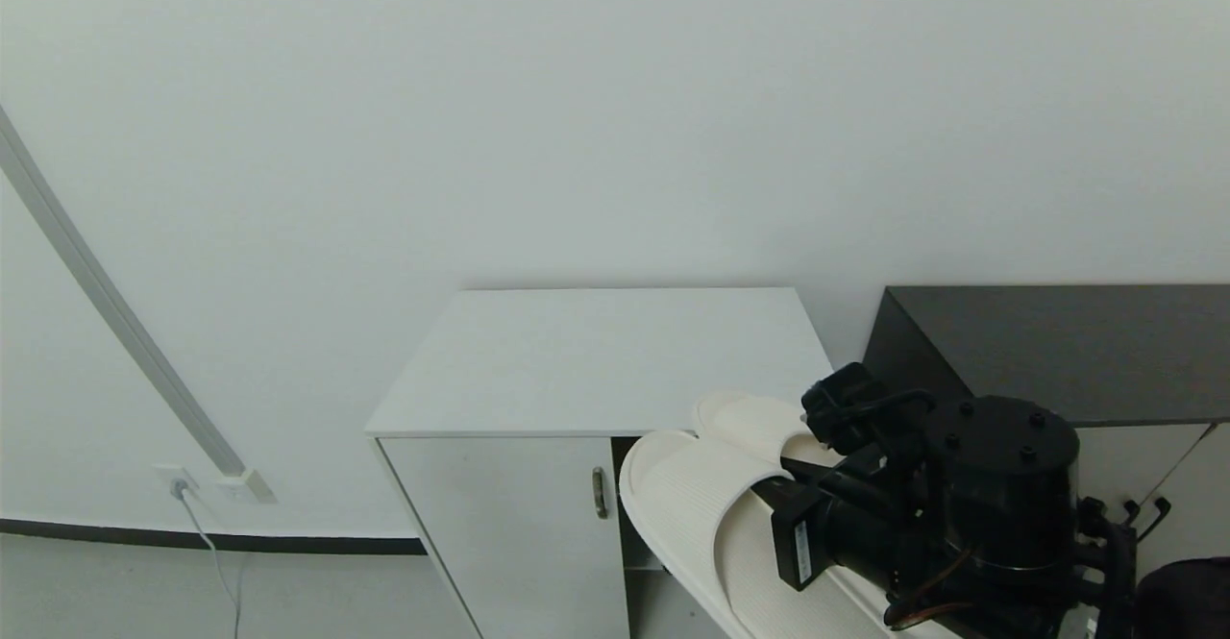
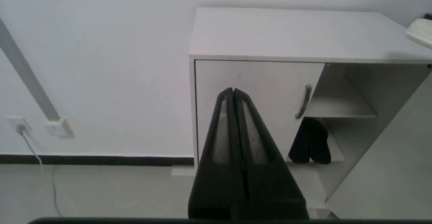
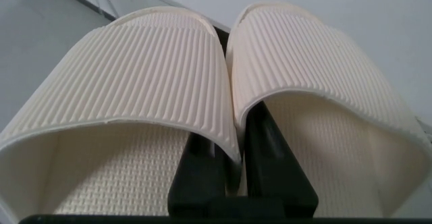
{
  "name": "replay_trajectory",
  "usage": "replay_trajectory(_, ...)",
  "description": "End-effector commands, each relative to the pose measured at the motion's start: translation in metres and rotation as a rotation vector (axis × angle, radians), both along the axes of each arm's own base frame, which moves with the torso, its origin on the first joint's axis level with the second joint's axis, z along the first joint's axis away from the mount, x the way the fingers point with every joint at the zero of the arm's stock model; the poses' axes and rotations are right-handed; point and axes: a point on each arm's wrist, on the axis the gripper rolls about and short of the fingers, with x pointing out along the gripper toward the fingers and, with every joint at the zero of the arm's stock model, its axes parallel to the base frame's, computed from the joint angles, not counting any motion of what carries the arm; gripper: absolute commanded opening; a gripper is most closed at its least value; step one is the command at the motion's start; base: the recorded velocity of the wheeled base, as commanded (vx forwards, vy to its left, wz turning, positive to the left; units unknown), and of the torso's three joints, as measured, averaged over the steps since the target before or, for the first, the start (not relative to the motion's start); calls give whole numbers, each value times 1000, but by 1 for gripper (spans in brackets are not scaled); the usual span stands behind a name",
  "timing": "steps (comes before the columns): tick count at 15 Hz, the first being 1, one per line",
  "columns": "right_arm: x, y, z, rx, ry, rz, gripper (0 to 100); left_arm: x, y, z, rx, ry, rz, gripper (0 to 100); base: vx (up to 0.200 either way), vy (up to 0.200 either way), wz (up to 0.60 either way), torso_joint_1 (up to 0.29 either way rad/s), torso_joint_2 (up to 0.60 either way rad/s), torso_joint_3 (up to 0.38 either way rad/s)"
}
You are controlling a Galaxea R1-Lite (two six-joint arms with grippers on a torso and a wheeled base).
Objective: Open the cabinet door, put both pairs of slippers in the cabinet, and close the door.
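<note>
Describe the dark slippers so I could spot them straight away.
Start at the white cabinet against the wall, whose right half stands open. Beneath its shelf, a dark pair of slippers stands upright next to the closed door. Unlike the cream ribbed pair in the right claw, they are black and already inside.

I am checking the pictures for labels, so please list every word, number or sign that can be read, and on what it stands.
No text can be read here.
White label on the right arm's wrist: print too small to read.
Cabinet, cream slippers, wall socket: no print visible.
</note>
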Motion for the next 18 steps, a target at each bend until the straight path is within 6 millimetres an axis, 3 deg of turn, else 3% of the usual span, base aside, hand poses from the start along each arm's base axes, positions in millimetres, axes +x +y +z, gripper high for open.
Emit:
replay_trajectory(1,0,0,-1,-3,2,0,0,0,0,0,-3,0,0,0,0,0,0,-139,320,168)
replay_trajectory(18,-1,-1,-7,-19,18,-1,0,0,0,0,-3,0,0,0,0,0,0,-173,402,227)
